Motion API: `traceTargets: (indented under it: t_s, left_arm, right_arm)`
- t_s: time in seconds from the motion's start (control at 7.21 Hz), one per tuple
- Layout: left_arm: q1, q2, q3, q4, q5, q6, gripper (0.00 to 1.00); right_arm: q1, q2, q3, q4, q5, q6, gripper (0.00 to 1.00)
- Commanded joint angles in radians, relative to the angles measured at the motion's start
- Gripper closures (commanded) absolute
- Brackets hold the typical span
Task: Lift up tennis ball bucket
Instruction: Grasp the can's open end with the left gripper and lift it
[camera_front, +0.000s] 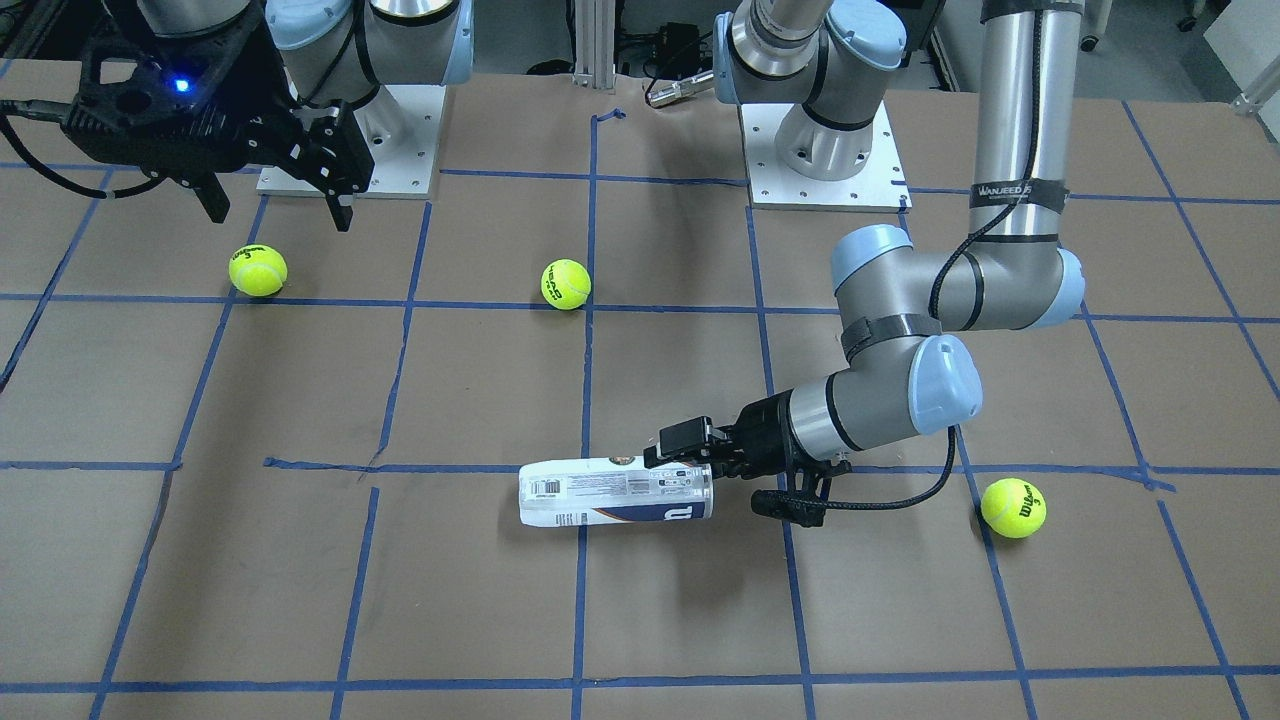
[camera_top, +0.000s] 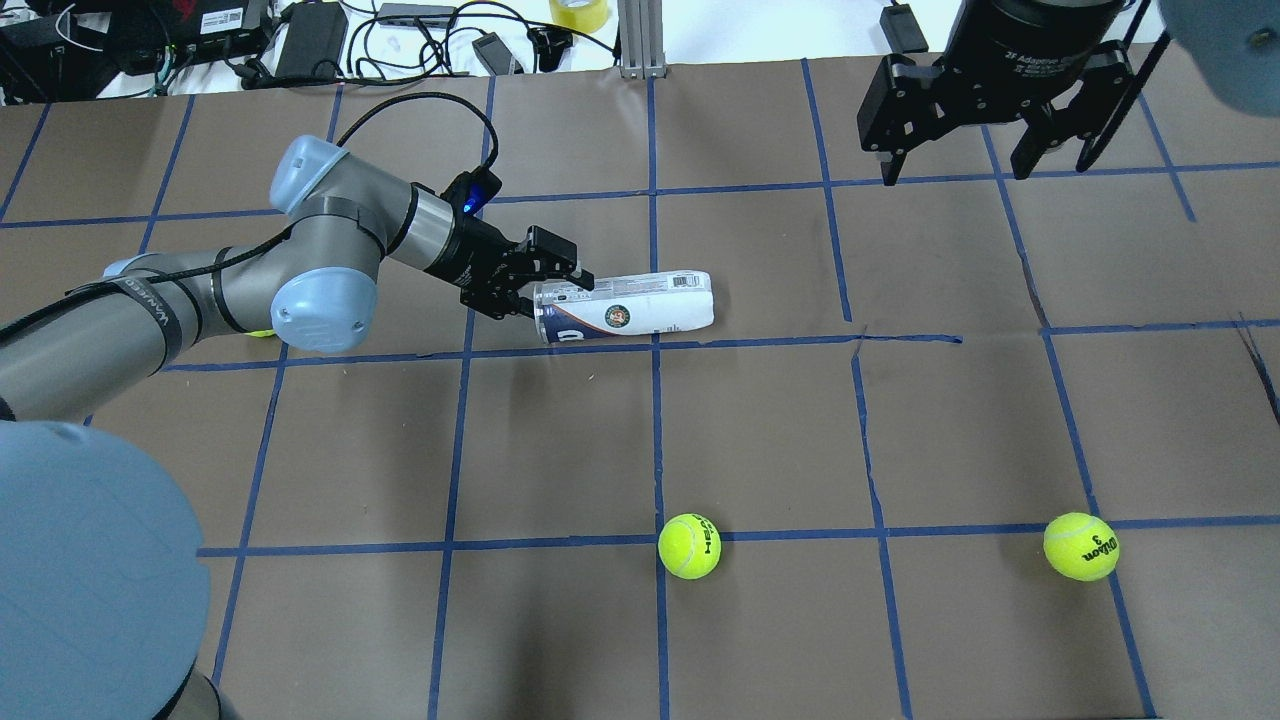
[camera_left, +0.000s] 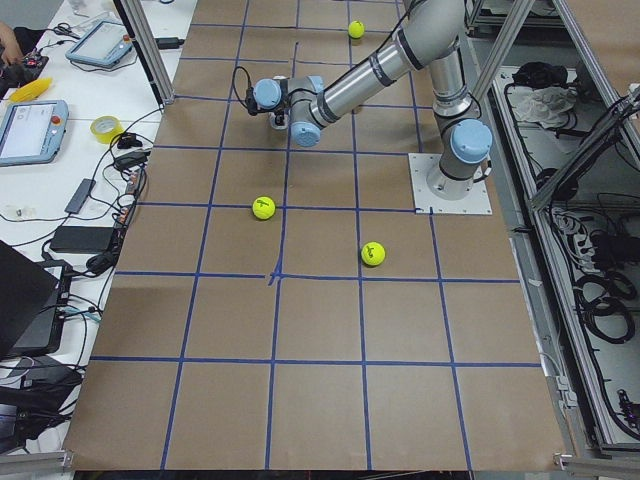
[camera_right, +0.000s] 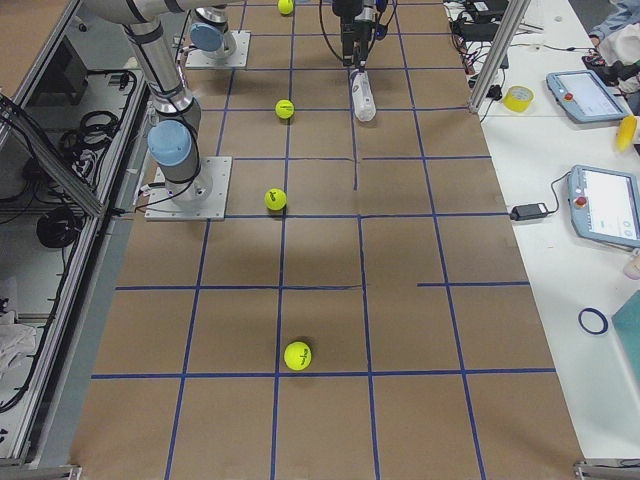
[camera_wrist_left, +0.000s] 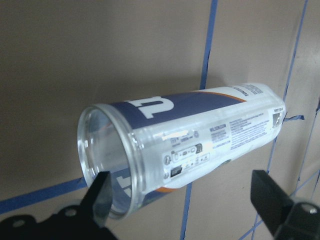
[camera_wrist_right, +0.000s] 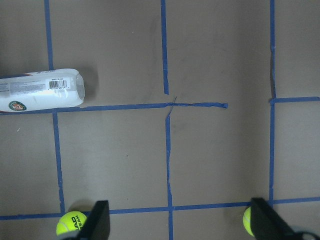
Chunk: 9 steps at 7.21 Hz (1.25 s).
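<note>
Nearest your left wrist lens is the open mouth of the tennis ball bucket (camera_wrist_left: 185, 145), clear rim toward the camera, tube lying on its side on the brown-paper table (camera_front: 400, 600). You find the left gripper (camera_top: 540, 288) spread wide, jaws straddling that mouth end and nothing clamped. One finger (camera_wrist_left: 100, 195) overlaps the rim in view, the other stands well off the label side; contact cannot be told. The bucket sits near mid-table, just on the far side of a blue tape line (camera_top: 760, 340), its closed end pointing to the robot's right and reaching over a crossing tape line (camera_top: 654, 220). You have bare paper round the closed end and along both long sides. One tennis ball (camera_front: 565, 284) lies toward the robot bases, well apart from the bucket. A second ball (camera_front: 1013, 507) lies behind the left wrist, near its cable. A third ball (camera_front: 258, 271) lies far to the robot's right. Above that side hangs the right gripper (camera_top: 955, 160), fingers apart and empty, well clear of the bucket. Your table edge lies well beyond the tube.
</note>
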Motion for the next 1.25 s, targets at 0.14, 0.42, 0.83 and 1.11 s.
traceTargets:
  t_s: [0.14, 0.42, 0.83, 1.11]
  left_arm:
    - [-0.011, -0.017, 0.007, 0.039, 0.004, -0.015, 1.0]
    - [-0.025, 0.002, 0.082, 0.036, 0.01, -0.221, 1.0]
    - [-0.046, 0.046, 0.289, -0.117, 0.129, -0.356, 1.0]
    - [-0.069, 0.058, 0.493, -0.338, 0.333, -0.327, 1.0]
  right_arm:
    - [-0.001, -0.011, 0.008, -0.001, 0.0, 0.001, 0.0]
    - [-0.001, -0.031, 0.031, 0.005, -0.002, 0.001, 0.0]
    - [-0.001, -0.045, 0.051, 0.002, -0.002, 0.001, 0.0]
    - [-0.001, -0.045, 0.051, -0.027, -0.003, 0.001, 0.0]
